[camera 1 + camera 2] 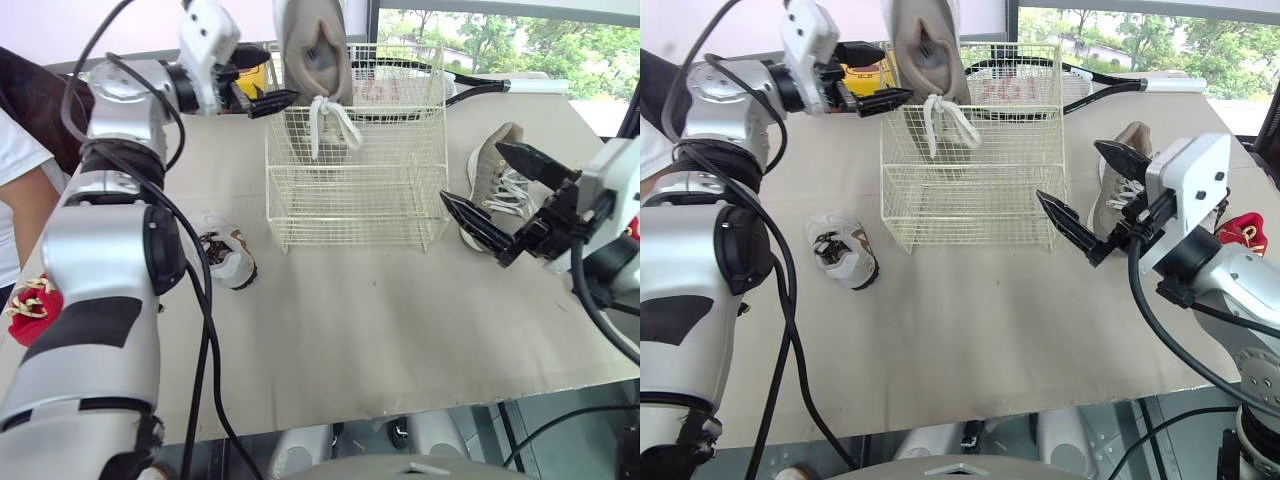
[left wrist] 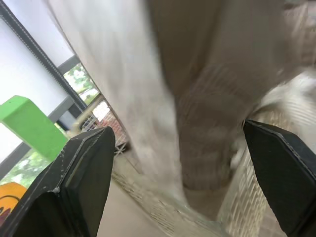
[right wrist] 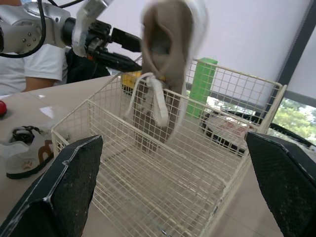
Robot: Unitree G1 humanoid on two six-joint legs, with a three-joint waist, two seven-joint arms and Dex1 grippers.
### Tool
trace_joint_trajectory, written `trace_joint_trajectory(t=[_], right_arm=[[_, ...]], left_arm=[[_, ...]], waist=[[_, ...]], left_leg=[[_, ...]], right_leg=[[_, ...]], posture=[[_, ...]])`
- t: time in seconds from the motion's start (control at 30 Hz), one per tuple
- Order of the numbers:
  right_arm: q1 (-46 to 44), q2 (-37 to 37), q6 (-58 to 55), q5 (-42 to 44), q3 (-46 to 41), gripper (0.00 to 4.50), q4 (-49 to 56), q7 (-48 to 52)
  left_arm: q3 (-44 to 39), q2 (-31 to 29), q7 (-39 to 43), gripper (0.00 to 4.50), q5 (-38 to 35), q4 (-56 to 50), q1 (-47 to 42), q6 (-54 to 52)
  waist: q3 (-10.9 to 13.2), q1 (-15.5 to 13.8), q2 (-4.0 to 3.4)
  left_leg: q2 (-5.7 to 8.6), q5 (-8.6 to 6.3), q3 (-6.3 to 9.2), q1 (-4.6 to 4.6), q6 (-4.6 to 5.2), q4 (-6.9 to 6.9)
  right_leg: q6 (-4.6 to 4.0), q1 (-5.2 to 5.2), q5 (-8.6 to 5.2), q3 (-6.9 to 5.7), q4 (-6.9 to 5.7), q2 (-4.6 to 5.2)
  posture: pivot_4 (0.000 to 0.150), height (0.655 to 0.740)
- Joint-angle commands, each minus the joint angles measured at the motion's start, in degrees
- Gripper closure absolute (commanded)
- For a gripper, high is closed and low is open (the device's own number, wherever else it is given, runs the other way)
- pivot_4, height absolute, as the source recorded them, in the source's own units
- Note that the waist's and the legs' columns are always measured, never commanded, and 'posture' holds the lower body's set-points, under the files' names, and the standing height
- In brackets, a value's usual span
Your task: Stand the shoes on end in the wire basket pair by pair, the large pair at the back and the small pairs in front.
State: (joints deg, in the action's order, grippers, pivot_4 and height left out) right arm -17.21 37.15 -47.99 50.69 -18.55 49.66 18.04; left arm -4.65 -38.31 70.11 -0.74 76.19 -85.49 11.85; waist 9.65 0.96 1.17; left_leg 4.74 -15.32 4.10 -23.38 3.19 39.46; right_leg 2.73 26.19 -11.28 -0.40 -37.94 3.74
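**Left claw**: fingers spread wide, gripping nothing. It is raised level with the top rim of the wire basket, at the basket's left rear corner. Directly ahead of its fingertips stands the large beige shoe, set on end inside the basket at the back. The upper part of the shoe rises above the rim. The white laces hang down over the wire wall. Whether a fingertip touches the shoe cannot be told.

**Right claw**: fingers spread wide, empty. It is high over the tabletop, just beside the basket's right front corner, pointing at the basket wall.

**Second large beige shoe**: lies on the tabletop outside the basket, just behind the right claw's fingers.

**Small white shoe**: lies on the tabletop outside the basket, well apart from the left claw, on the robot's side of it.

**Small red shoe**: visible behind the right claw's wrist housing.
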Motion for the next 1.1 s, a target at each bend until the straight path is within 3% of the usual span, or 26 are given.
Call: trace_joint_trajectory(t=[0.03, 0.17, 0.23, 0.3, 0.43, 0.53, 0.6, 0.73, 0.93, 1.1], right_arm=[[-2.28, 1.19, 2.19, -0.71, 1.93, 0.00, -2.02, 1.87], [-1.69, 3.26, 3.08, -3.23, 2.36, 0.00, -5.05, 3.40], [0.35, 4.69, 2.62, -5.54, 1.90, 0.00, -5.79, 2.63], [2.19, 5.17, 2.29, -6.77, 0.95, 0.00, -6.49, 1.43], [3.27, 6.05, 1.52, -10.21, -0.65, 0.00, -10.92, -0.58], [2.53, 9.59, -2.36, -12.31, -0.54, 0.00, -14.09, -1.25], [0.32, 10.14, -7.45, -12.39, 0.11, 0.00, -17.92, -3.37], [-4.86, 9.83, -14.39, -11.20, 0.20, 0.00, -27.35, -3.45], [-18.25, 10.51, -18.19, -16.20, 5.74, 0.00, -46.57, -1.91], [-30.35, 9.91, -16.01, -23.02, 14.00, 0.00, -65.60, 3.42]], left_arm=[[-2.62, -2.92, 4.39, 0.06, -3.08, -4.23, -1.15, -3.73], [-5.42, -5.27, 9.43, 0.06, -7.63, -10.66, 3.57, -11.84], [-6.77, -5.86, 13.99, 0.06, -12.77, -21.51, 9.81, -20.47], [-8.64, -6.13, 13.44, 0.06, -19.80, -38.70, 18.84, -33.39], [-14.51, -2.34, -0.75, 0.06, -38.10, -77.08, 38.99, -59.13], [-16.83, 2.21, -11.49, 0.06, -48.01, -91.58, 46.33, -68.89], [-16.33, 5.67, -17.00, 0.06, -53.08, -99.73, 51.77, -71.17], [-12.58, 8.84, -23.57, 0.06, -56.41, -109.97, 59.84, -71.03], [-4.64, 6.62, -25.60, 0.06, -51.57, -116.48, 66.43, -65.91], [-3.73, 5.25, -26.31, 0.06, -51.10, -117.55, 68.70, -62.61]], waist=[[0.00, -0.03, 0.00], [0.00, -0.06, 0.00], [-0.01, -0.01, -0.01], [0.00, -0.02, -0.01], [-0.01, -0.07, 0.00], [0.00, -0.65, 0.01], [-0.01, -0.78, 0.00], [-0.02, -0.46, -0.05], [0.00, -0.32, -0.15], [0.00, -0.25, -0.16]], left_leg=[[0.00, 0.02, 0.00, 0.00, -0.03, -0.01], [0.00, 0.01, 0.00, 0.01, -0.02, 0.00], [0.00, 0.01, 0.00, 0.06, -0.02, -0.01], [-0.02, 0.05, 0.00, 0.09, -0.09, -0.03], [-0.06, 0.06, 0.09, 0.01, -0.12, 0.03], [-0.05, 0.06, 0.13, -0.02, -0.13, 0.07], [-0.04, 0.07, 0.15, 0.04, -0.15, 0.06], [-0.06, -0.02, 0.08, 0.87, -0.04, -0.21], [-0.06, -0.01, -0.17, 1.26, -0.01, -0.25], [-0.15, -0.10, -0.35, 1.42, 0.15, -0.32]], right_leg=[[0.00, 0.00, 0.00, 0.00, 0.00, 0.00], [0.00, -0.03, 0.00, 0.00, 0.04, 0.01], [0.01, -0.08, -0.01, 0.01, 0.05, 0.04], [0.02, -0.11, -0.01, 0.05, 0.08, 0.06], [0.02, -0.11, -0.01, 0.33, 0.13, 0.31], [0.01, -0.13, -0.01, 0.35, 0.19, 0.33], [0.00, -0.15, 0.00, 0.34, 0.13, 0.33], [-0.03, -0.94, -0.02, 0.42, 0.30, 0.31], [-0.08, -1.25, -0.03, 0.60, 0.32, 0.26], [-0.27, -1.42, -0.15, 0.70, 0.52, 0.20]], posture=[[0.150, 0.7400], [0.150, 0.7400], [0.150, 0.7400], [0.150, 0.7400], [0.150, 0.7400], [0.150, 0.7400], [0.150, 0.7400], [0.150, 0.7400], [0.150, 0.7400], [0.150, 0.7400]])
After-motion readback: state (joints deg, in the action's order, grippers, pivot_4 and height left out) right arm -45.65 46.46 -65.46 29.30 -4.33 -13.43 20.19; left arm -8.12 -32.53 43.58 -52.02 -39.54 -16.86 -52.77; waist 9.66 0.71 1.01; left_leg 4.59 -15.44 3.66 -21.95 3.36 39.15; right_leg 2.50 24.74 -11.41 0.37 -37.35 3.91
